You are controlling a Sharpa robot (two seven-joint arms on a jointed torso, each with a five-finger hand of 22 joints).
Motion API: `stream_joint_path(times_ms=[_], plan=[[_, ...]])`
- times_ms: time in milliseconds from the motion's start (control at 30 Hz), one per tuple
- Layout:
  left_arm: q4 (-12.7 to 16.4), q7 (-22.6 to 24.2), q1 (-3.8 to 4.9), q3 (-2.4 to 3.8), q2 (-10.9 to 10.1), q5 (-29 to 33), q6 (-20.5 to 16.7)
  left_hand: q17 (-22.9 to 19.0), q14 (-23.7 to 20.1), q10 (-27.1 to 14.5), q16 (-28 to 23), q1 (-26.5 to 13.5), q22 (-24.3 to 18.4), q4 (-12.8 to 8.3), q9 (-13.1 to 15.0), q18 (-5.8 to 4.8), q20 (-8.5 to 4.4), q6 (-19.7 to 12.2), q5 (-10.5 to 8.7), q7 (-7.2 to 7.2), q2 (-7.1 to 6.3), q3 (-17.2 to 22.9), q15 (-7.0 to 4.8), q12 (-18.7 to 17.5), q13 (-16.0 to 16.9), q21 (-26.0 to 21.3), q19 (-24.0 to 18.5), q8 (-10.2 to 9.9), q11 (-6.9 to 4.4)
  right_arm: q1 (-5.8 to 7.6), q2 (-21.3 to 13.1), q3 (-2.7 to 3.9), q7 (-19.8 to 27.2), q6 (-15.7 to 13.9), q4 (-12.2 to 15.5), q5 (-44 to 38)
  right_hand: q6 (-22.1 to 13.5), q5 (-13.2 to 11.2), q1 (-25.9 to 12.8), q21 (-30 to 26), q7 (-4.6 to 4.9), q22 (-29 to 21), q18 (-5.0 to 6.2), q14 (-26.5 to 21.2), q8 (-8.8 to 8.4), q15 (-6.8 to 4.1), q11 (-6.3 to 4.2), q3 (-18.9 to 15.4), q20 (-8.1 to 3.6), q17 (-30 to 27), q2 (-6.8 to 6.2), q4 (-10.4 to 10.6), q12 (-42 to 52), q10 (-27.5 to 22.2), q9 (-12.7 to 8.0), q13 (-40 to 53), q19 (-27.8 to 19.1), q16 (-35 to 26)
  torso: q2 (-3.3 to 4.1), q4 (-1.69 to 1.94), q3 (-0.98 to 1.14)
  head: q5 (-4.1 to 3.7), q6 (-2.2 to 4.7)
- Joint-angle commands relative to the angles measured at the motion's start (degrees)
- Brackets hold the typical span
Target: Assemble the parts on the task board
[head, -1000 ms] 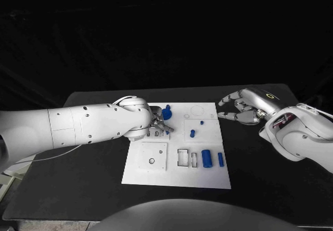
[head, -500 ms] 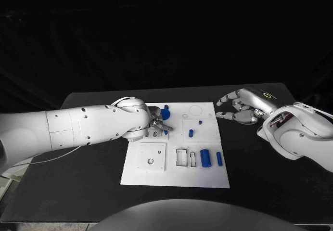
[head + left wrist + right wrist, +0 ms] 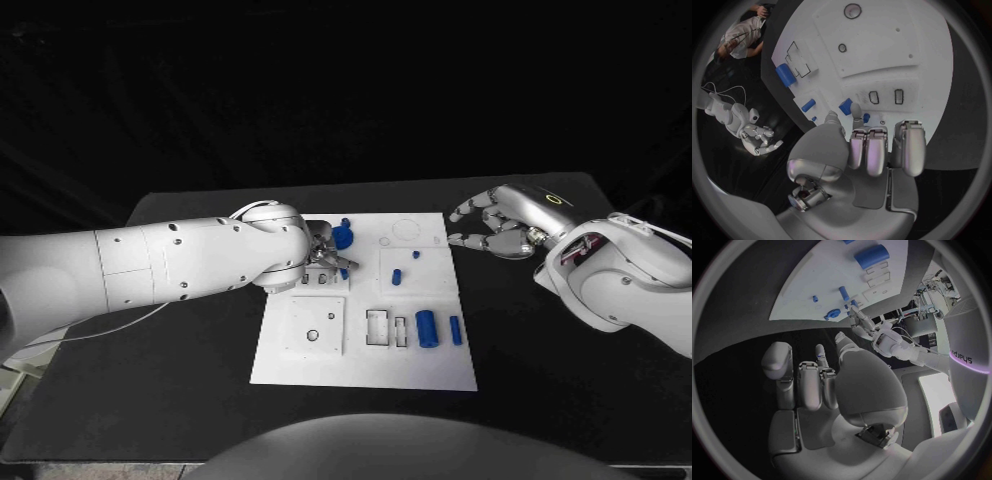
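The white task board (image 3: 361, 350) lies mid-table. My left hand (image 3: 325, 262) hovers over its far left part, thumb and one finger stretched out, the others curled. Their tips (image 3: 856, 109) sit right by a blue part (image 3: 845, 106), and a tiny blue piece (image 3: 866, 118) lies just beneath; I cannot tell whether anything is pinched. A knobbed blue part (image 3: 343, 236) stands just beyond the hand. My right hand (image 3: 498, 228) hangs off the board's right edge, its fingers (image 3: 811, 377) curled in on nothing.
Two small blue pegs (image 3: 398, 274) (image 3: 417, 254) lie mid-board. A thick blue cylinder (image 3: 427, 327) and a thinner one (image 3: 456, 330) lie near the right edge, beside rectangular slots (image 3: 379, 327). A square plate (image 3: 317, 325) with holes sits at the near left.
The left hand has barely shifted beside the blue part. The right hand has stayed where it was.
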Motion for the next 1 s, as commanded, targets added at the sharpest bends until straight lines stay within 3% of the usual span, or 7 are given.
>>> stream_joint_path(times_ms=[33,767,1000], plan=[[-0.13,-0.17,-0.04,0.03,0.14,0.3,1.02,15.07,6.12,6.23,0.14,0.01,8.68,-0.18,0.21,0.25,-0.1,0.39,0.28,-0.02,0.14,0.0,0.35,-0.39,14.92,-0.3,-0.46,-0.4,-0.05,-0.06,-0.01,0.01,-0.01,0.74,-0.06,-0.04,0.27,0.32,0.08,-0.29,0.01,-0.07,0.55,3.74,0.08,0.36,0.38,0.02,0.09,4.99,0.51,0.26,-0.3,5.24,-0.07,14.33,0.42,-0.03,-0.01,-0.03,-0.01,0.16,0.0],[-0.69,-0.14,-0.39,0.03,0.59,0.31,1.87,15.07,6.12,6.23,0.14,2.1,8.61,-0.67,1.04,0.3,-0.12,0.55,1.49,-0.12,-0.49,0.73,0.3,-0.39,14.92,-0.5,-0.63,-1.09,-0.13,-0.17,-0.12,0.0,-0.02,0.88,0.02,-0.04,0.29,0.37,0.14,-0.36,0.02,-0.09,0.56,3.73,0.07,0.38,0.39,0.07,0.1,4.95,0.62,0.27,-0.32,5.22,-0.09,14.3,0.4,-0.08,-0.02,0.0,-0.01,0.05,0.0],[-1.09,0.21,-0.45,0.04,0.93,0.46,1.69,15.07,6.12,6.23,0.14,2.91,8.54,-0.54,1.42,0.34,-0.14,0.51,2.76,-0.1,-0.65,1.16,0.3,-0.39,14.92,-0.64,-0.77,-1.61,-0.13,-0.2,-0.11,0.0,-0.03,0.86,0.11,-0.03,0.29,0.37,0.14,-0.36,0.02,-0.09,0.56,3.73,0.07,0.38,0.39,0.07,0.1,4.95,0.62,0.27,-0.32,5.22,-0.09,14.3,0.4,-0.08,-0.03,0.0,0.0,0.02,0.0]])
